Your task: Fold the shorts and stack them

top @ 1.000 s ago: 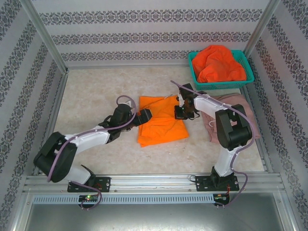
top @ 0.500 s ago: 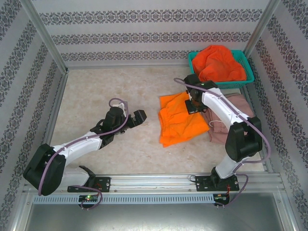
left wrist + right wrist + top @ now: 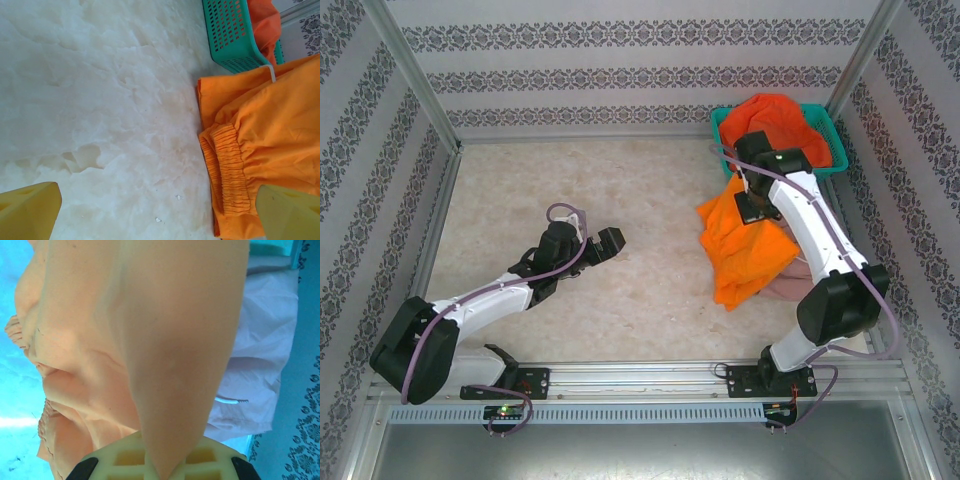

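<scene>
My right gripper point(image 3: 752, 207) is shut on the orange shorts point(image 3: 745, 250), holding them up so they hang crumpled over the dusty pink shorts point(image 3: 786, 289) at the table's right. In the right wrist view the orange cloth point(image 3: 175, 340) runs up from between the shut pads of the right gripper point(image 3: 165, 462), and the pink shorts point(image 3: 260, 365) with their white drawstring point(image 3: 232, 400) lie beneath. The red-orange shorts point(image 3: 775, 125) are heaped in the basket. Left of centre, my left gripper point(image 3: 606, 243) stands open over bare table, well apart from the orange shorts point(image 3: 270, 140).
The teal mesh basket point(image 3: 720, 135) stands in the back right corner, close behind the right gripper; its wall point(image 3: 227, 35) also faces the left wrist camera. Patterned walls and metal rails close in the table on all sides. The marble top point(image 3: 520, 190) is bare at left.
The right gripper has lifted the orange shorts from the table's middle and carried them right and back, over the pink shorts. The left gripper came off the orange shorts and has held still since.
</scene>
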Robot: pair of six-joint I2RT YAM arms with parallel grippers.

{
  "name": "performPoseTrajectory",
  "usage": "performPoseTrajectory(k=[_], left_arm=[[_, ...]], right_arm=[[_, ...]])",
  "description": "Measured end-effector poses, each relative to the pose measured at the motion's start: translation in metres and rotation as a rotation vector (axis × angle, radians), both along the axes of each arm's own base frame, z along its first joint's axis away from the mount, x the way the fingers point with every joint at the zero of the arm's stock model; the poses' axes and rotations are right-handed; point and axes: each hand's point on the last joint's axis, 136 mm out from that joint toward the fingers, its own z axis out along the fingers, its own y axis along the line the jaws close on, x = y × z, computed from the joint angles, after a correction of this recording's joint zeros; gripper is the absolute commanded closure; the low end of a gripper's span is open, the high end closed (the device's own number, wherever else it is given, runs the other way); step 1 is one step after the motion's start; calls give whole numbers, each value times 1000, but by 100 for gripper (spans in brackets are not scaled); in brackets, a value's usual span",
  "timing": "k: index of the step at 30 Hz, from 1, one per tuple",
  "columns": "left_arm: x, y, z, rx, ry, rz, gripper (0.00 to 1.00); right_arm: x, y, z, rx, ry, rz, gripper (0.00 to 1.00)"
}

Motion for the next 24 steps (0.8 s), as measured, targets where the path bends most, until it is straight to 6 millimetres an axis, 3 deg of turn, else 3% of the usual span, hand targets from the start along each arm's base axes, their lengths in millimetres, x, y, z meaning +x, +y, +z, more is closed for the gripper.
performPoseTrajectory(k=[17,24], left_arm=[[3,0,-7,1,14,5,0],[5,0,-4,-7,4,7,0]], right_arm=[[14,-27,67,25,-120,-78,100],[21,-38,77,35,-138,-114,100]])
